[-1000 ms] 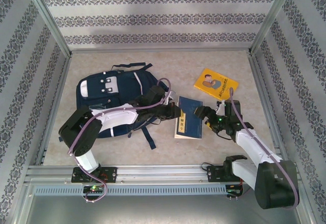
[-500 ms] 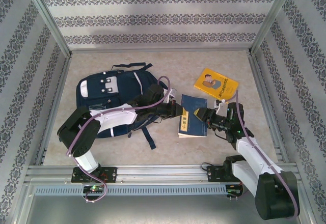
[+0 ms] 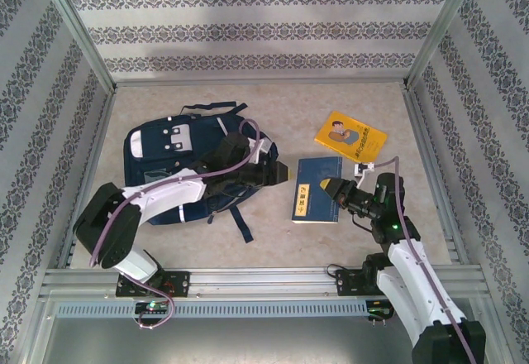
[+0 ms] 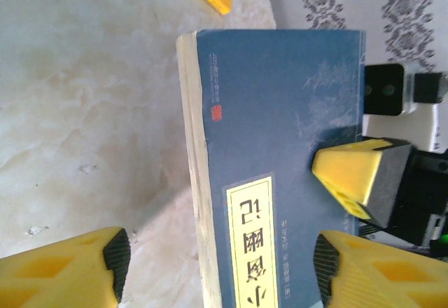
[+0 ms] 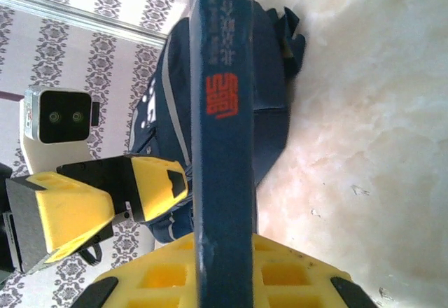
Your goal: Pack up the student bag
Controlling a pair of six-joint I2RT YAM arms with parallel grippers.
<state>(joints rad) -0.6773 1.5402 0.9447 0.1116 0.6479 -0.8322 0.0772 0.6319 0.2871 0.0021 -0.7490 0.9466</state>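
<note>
A large navy-blue fabric backpack (image 3: 157, 145) with thin white stripes and grey-white front patches lies flat, front side up, on the left half of the beige marbled table (image 3: 331, 103). Its dark straps trail toward the near edge. The left arm reaches across the bag's right side, and the left gripper (image 3: 279, 174) sits just past the bag, right beside the left edge of a thin dark-blue paperback book (image 3: 314, 184) with a pale yellow title label. Its jaws are spread wide and grip nothing. In the left wrist view the two yellow fingers (image 4: 70, 273) stand well apart, with the book's near end between them, and whether either one touches the book cannot be told.

The blue book is held up above the middle of the table, between the two grippers. The right gripper (image 3: 333, 190) has its jaws pressed together on the book's right edge, pinching the book. The right wrist view shows the book edge-on between its yellow fingers (image 5: 301, 280), with the backpack behind it. The book hangs clear above the table.

Farther back and to the right, a yellow illustrated book (image 3: 350, 136) lies flat, near the blue one but apart from it.
</note>
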